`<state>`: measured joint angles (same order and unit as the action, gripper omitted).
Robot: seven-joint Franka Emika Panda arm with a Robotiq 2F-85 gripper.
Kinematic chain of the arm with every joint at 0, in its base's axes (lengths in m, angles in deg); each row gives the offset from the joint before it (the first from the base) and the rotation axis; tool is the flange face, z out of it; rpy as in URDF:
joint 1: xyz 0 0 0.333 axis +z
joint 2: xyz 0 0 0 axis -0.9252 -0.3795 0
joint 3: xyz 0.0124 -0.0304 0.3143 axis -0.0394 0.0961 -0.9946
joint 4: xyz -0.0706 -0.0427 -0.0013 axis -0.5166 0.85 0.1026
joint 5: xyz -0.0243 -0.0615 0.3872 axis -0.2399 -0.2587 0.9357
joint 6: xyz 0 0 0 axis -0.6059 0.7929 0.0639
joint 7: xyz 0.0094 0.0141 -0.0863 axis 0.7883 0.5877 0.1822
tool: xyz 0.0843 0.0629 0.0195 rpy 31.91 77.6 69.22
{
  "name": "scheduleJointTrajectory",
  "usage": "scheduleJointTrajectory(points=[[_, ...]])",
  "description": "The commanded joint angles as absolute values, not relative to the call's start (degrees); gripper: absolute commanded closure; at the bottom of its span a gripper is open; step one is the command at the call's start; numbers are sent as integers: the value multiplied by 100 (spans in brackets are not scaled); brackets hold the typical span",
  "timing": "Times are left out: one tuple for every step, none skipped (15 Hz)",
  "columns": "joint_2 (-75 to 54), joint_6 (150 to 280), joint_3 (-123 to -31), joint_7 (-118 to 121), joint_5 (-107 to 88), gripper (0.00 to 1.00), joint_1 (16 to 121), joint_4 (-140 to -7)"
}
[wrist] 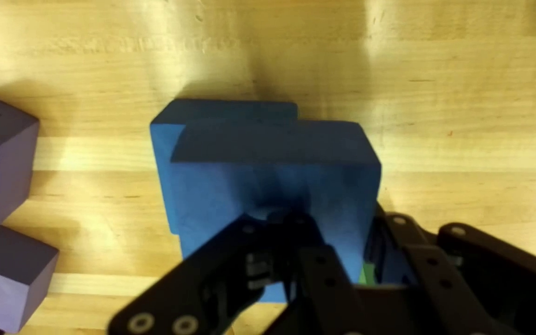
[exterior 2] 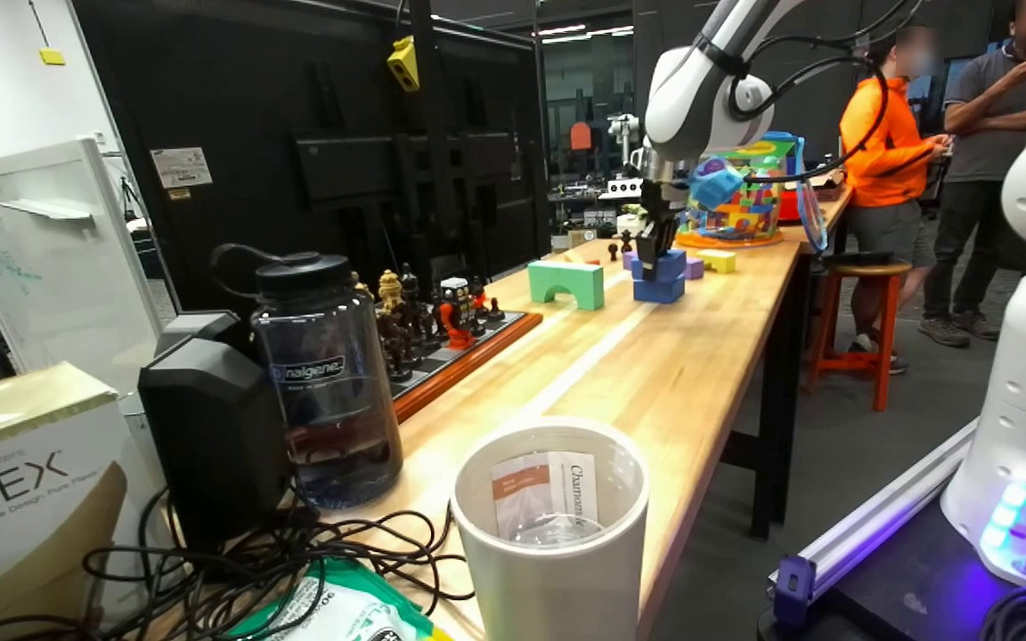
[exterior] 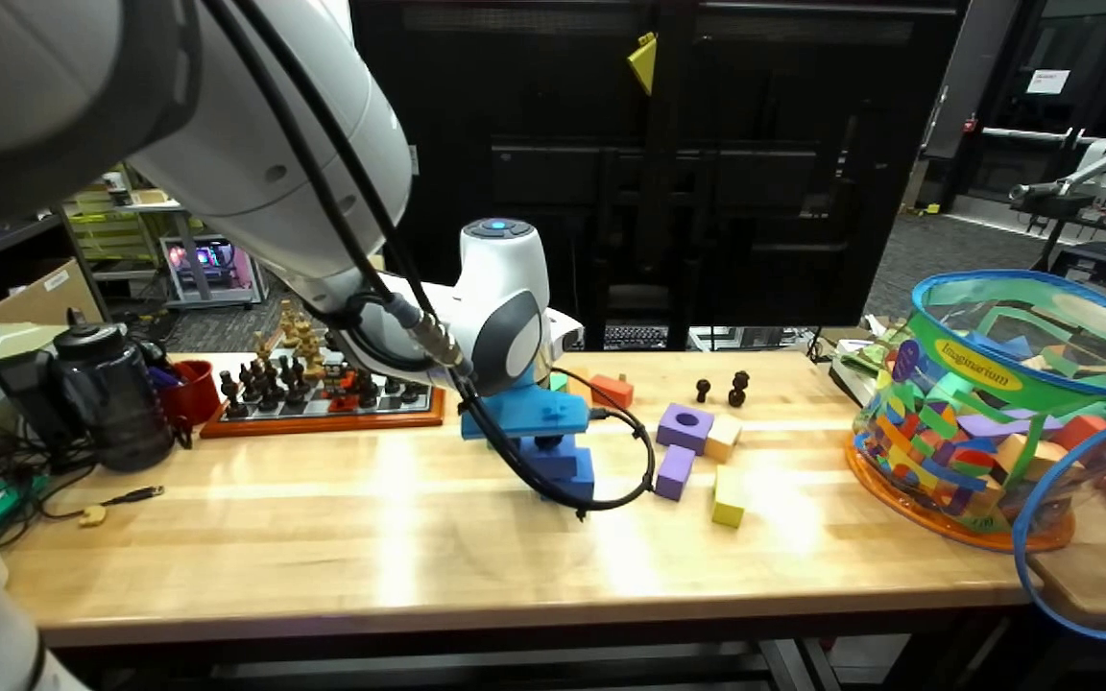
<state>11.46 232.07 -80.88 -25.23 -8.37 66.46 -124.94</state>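
My gripper (exterior 2: 653, 260) points down at a blue block with a hole, the upper blue block (wrist: 217, 190). In the wrist view, one finger reaches into the hole. The other finger lies against the block's right side, so the jaws are shut on the wall between. The upper blue block also shows in both exterior views (exterior: 543, 459) (exterior 2: 673, 263). It sits over a lower blue block (exterior 2: 658, 290), shifted slightly sideways; whether they touch is unclear. In an exterior view, the blue wrist mount (exterior: 526, 413) hides much of the fingers. A green arch block (exterior 2: 586, 283) stands nearby.
A purple holed block (exterior: 685, 437), a purple plain block (exterior: 674, 472), a wooden block (exterior: 723, 440) and a yellow block (exterior: 728, 497) lie beside the stack. A chessboard (exterior: 399, 415), a transparent block bin (exterior: 961, 504), a bottle (exterior 2: 326, 374) and a mug (exterior 2: 553, 579) stand farther off.
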Motion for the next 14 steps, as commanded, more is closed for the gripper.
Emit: scheduleJointTrajectory(points=[[1272,23257,-7938,-2842,-484,94,6763,-12553],[1267,23258,-7919,-2900,-393,94,6774,-12549],[1259,23263,-7901,-2957,-309,94,6784,-12547],[1252,23273,-7881,-3013,-237,94,6788,-12546],[1242,23270,-7863,-3059,-174,94,6786,-12535],[1236,23270,-7844,-3107,-125,94,6787,-12529],[1235,23264,-7829,-3135,-91,94,6783,-12524],[1229,23260,-7813,-3168,-67,94,6781,-12518],[1224,23256,-7799,-3192,-49,94,6780,-12513],[1215,23253,-7789,-3201,-54,94,6778,-12507],[1208,23249,-7778,-3215,-52,94,6778,-12500],[1205,23246,-7768,-3239,-39,94,6781,-12496],[1202,23242,-7760,-3274,-19,94,6785,-12489],[1189,23244,-7753,-3311,0,94,6787,-12478]])
